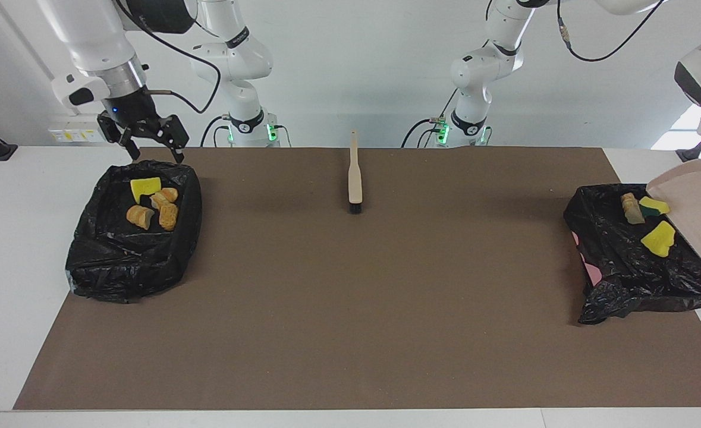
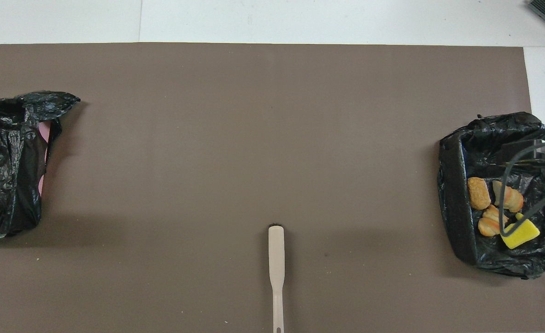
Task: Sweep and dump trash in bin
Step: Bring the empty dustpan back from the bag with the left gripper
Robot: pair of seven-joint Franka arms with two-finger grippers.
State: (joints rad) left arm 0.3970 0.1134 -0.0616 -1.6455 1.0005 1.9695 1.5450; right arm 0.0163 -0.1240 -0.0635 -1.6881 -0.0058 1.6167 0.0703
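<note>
A beige dustpan hangs tilted over the black-bagged bin at the left arm's end of the table. A yellow sponge chunk, a green-backed sponge and a tan bread lump lie at its lip, over that bin. The left arm reaches that way, but its gripper is out of view. My right gripper is open and empty over the other bagged bin. That bin holds a yellow sponge and several bread lumps.
A beige hand brush with black bristles lies on the brown mat, midway between the bins and near the robots. It also shows in the overhead view. Both bins sit at the mat's ends.
</note>
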